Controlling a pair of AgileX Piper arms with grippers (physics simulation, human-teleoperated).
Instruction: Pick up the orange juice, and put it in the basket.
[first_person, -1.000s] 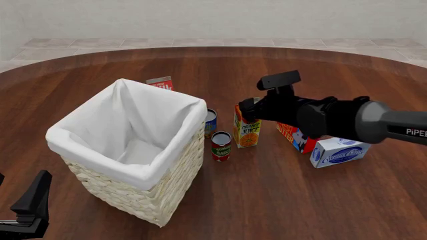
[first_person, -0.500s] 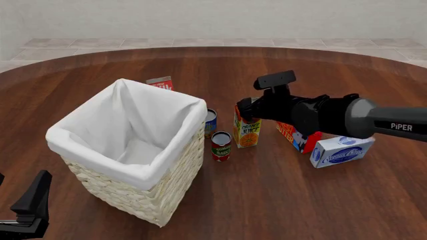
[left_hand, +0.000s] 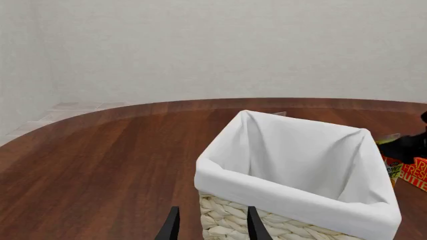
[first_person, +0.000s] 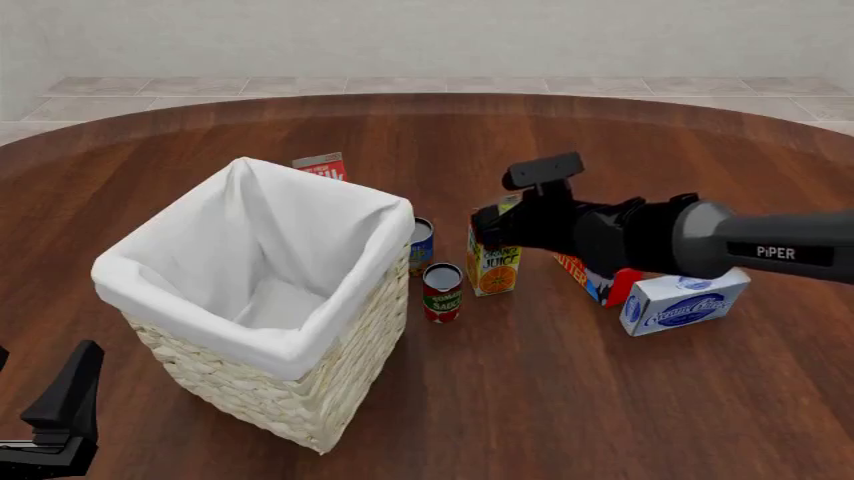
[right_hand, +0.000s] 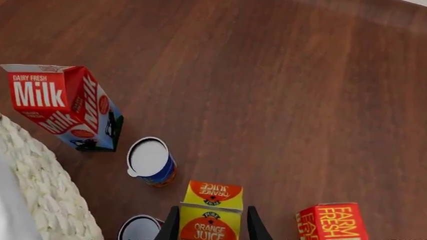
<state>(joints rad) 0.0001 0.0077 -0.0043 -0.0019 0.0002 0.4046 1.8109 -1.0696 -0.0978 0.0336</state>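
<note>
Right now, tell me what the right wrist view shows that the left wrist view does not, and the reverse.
Only the right wrist view shows the milk carton's label and a white-topped can. Only the left wrist view shows the left gripper and the open, white-lined inside of the basket. Both catch the basket's wicker wall, the red butter box, and the right gripper at the orange juice.

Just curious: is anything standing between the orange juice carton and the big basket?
Yes. In the front view two cans stand between the orange juice and the basket: a red-labelled can and a blue can behind it.
</note>
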